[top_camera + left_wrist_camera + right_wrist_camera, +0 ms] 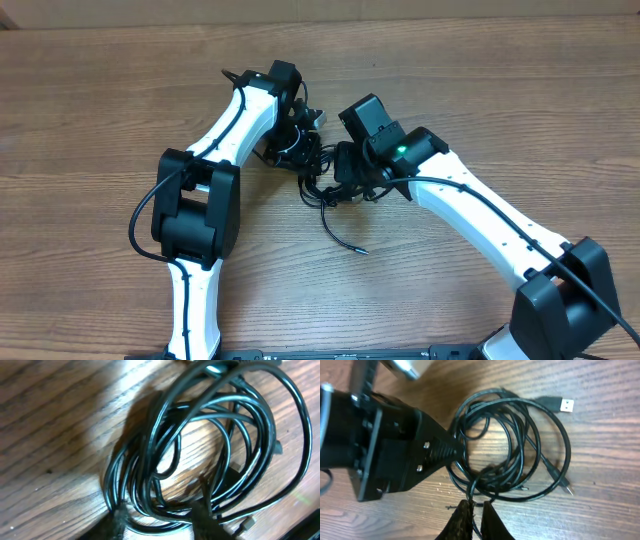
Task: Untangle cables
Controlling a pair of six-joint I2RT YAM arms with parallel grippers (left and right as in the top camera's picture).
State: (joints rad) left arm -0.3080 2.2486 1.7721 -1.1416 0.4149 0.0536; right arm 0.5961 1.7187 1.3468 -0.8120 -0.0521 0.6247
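Right wrist: right gripper (475, 510) clamped on cables (497, 480) coil, wooden table (600, 420).

The cables (150, 450) have smooth, glossy black sheaths. The USB plug (566, 405) at upper right has a bright metal tip. The table (50, 435) is matt, grained brown wood. The arm shells (240, 112) are glossy white plastic.

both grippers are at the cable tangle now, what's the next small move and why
Probably ease the right gripper back toward its own side, drawing its strand out of the cables. Its fingers are shut on a strand at the coil's edge, the left gripper stands open over the loops, and the USB plug lies free, so a gentle pull may loosen one loop.
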